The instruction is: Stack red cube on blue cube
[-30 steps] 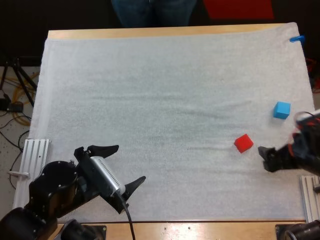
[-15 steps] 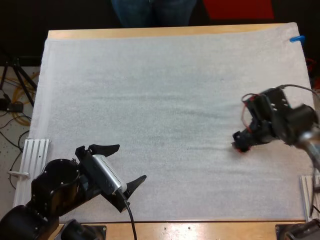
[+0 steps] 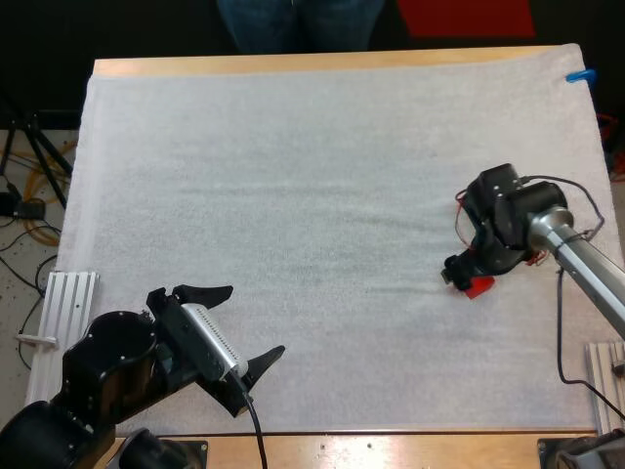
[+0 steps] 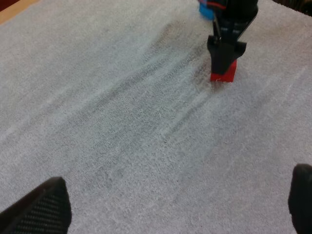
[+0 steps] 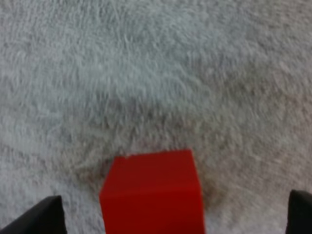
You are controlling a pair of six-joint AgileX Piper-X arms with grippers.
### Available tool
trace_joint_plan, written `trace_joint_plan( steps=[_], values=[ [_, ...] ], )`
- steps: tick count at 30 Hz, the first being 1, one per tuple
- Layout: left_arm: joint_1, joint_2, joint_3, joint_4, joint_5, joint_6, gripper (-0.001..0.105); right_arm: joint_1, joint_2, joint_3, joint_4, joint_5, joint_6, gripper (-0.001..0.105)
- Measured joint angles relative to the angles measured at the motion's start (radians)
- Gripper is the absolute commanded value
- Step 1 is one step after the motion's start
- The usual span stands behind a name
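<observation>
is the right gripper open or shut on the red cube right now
Open. The right gripper hangs over the red cube; its fingers stand apart, clear of the cube's sides.

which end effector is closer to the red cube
Right. The right end effector hangs open over the red cube, a finger on either side; the left end effector is far off across the mat.

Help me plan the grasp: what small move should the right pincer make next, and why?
Probably close the right pincer on the red cube. Its open fingers stand on either side of the cube, which sits on the mat between them, not yet gripped.
</observation>
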Motion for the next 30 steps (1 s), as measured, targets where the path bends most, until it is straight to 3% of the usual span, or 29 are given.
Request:
trace_joint_plan(
  steps=[6,9,11,14,24,30],
  values=[
    [0.000,0.000,0.000,0.000,0.000,0.000,0.087,0.000,0.074,-0.001,-0.012,-0.006,0.007,0.083],
    [0.000,0.000,0.000,0.000,0.000,0.000,0.087,0.000,0.102,-0.001,0.000,-0.006,0.012,0.060],
    [0.000,0.000,0.000,0.000,0.000,0.000,0.087,0.000,0.105,-0.001,0.004,-0.006,0.012,0.038],
    [0.000,0.000,0.000,0.000,0.000,0.000,0.087,0.000,0.105,-0.001,-0.001,-0.006,0.014,0.020],
    [0.000,0.000,0.000,0.001,0.000,0.000,0.087,0.000,-0.020,-0.001,0.041,0.031,0.014,0.017],
    [0.000,0.000,0.000,0.001,0.000,0.000,0.087,0.000,-0.175,-0.001,0.090,0.135,0.014,0.017]
  ],
)
